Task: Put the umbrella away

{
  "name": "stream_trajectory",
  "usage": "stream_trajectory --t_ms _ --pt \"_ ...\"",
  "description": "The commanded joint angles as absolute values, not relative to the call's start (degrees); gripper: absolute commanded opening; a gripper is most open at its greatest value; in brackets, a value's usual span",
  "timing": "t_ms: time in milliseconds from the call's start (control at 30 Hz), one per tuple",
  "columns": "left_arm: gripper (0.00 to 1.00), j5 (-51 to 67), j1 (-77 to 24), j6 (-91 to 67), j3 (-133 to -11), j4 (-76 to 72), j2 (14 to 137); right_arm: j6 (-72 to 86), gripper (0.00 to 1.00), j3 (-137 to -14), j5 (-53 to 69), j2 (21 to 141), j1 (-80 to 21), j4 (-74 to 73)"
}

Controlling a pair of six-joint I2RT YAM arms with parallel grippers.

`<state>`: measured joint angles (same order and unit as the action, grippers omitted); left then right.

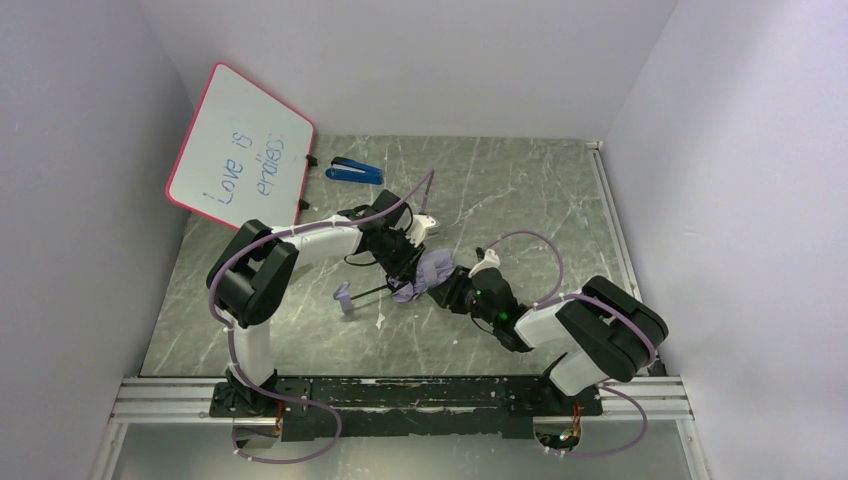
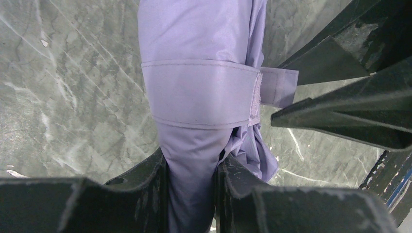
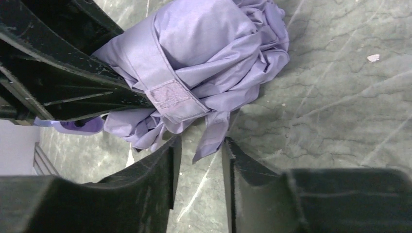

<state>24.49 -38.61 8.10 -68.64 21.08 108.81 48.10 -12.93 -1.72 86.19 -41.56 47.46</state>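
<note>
1. The umbrella (image 1: 425, 272) lies at the centre of the top view on the table (image 1: 520, 200), between the two arms. It is a bunched lilac bundle, and its handle (image 1: 343, 297) sticks out to the lower left.
2. The left gripper (image 2: 192, 166) is clenched on the umbrella's fabric at the bottom centre of the left wrist view. The cloth is squeezed thin between the fingers.
3. The right gripper (image 3: 200, 145) has its jaws parted at the bottom of the right wrist view. A loose tail (image 3: 211, 138) of fabric hangs into the gap and does not look pinched.
4. The strap (image 2: 199, 92) runs round the bundle, with its end at the right edge. I can't tell whether it is fully stuck down.
5. My read of the step is fastening the strap so the roll holds.
6. To do it well:
   - Hold the bundle steady with the left.
   - Have the right take the strap tab, not the loose cloth.
   - Pull it snug across and press it onto the velcro patch (image 3: 170, 94).
7. Risks:
   - The puffed folds at the upper right of the right wrist view would loosen the roll if grabbed.
   - The two grippers are very close together, so move slowly.
</note>
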Motion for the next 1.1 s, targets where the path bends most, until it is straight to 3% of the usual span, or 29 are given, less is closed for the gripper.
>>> stream_trajectory --t_ms 0,433,633,1067 --pt "0.05 17.2 -38.1 8.7 -68.8 25.8 110.8 48.8 0.37 -13.9 -4.5 85.9 -41.1 43.5" --pt "0.05 16.8 -38.1 8.8 -68.4 25.8 110.7 49.3 0.24 -15.1 -5.1 87.7 -41.0 44.6" --pt "0.05 16.5 -38.1 8.8 -68.2 25.6 110.7 48.7 0.01 -14.5 -4.4 87.3 -41.0 45.2" --pt "0.05 14.6 -38.1 6.8 -67.7 23.6 110.3 48.7 0.0 -9.3 -0.3 80.0 -41.1 43.5"
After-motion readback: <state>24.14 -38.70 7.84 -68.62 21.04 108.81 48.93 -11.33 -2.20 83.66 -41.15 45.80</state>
